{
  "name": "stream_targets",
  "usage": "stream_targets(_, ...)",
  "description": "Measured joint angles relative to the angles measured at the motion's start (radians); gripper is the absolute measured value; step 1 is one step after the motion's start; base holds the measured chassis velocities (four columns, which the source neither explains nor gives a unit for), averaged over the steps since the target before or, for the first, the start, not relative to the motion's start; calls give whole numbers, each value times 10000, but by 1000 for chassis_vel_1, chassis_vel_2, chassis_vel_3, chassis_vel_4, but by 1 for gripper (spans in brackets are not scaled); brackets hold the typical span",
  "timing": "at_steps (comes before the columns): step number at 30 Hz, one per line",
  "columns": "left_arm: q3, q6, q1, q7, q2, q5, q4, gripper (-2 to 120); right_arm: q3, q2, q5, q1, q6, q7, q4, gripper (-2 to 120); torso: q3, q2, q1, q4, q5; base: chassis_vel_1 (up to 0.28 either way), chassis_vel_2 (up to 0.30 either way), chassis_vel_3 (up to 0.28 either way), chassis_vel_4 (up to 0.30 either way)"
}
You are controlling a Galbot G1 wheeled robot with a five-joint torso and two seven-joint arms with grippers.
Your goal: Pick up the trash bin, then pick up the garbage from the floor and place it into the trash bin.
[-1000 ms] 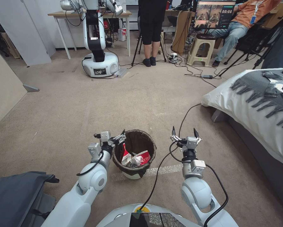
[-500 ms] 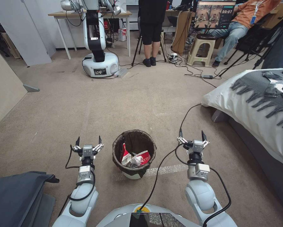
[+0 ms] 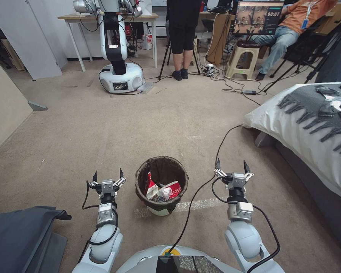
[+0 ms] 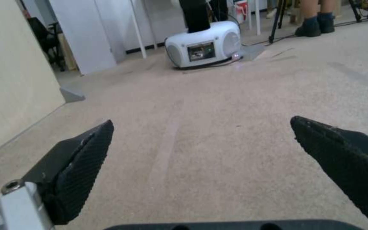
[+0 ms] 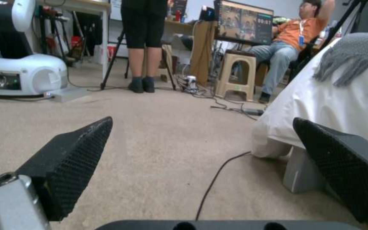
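The trash bin [image 3: 161, 185] stands upright on the floor [image 3: 102, 129] between the robot's two arms, with red-and-white cartons and crumpled litter [image 3: 163, 189] already lying inside its dark liner. The left gripper [image 3: 107, 175] hovers just beside the bin, which lies to that gripper's right at about the same reach forward; its fingers are spread wide and hold nothing, pointing ahead across bare carpet in the left wrist view. The right gripper [image 3: 231, 167], likewise splayed and empty, has the bin off to its left and sits somewhat farther from the rim, so the left arm looks the nearer of the two. Being round, the bin offers no long axis; its folded rim faces straight up. Neither gripper touches it. A black cable [image 3: 195, 201] trails over the floor between the bin and the right arm, and a bed [image 3: 310, 129] lies beyond that arm's outer side.
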Motion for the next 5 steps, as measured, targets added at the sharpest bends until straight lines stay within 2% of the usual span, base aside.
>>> stream_targets(5, 3, 15, -5, -1, 7, -24, -11, 100, 0, -3, 0, 0, -12, 5, 10, 100, 0, 0, 0, 1, 0, 0, 0, 0, 0)
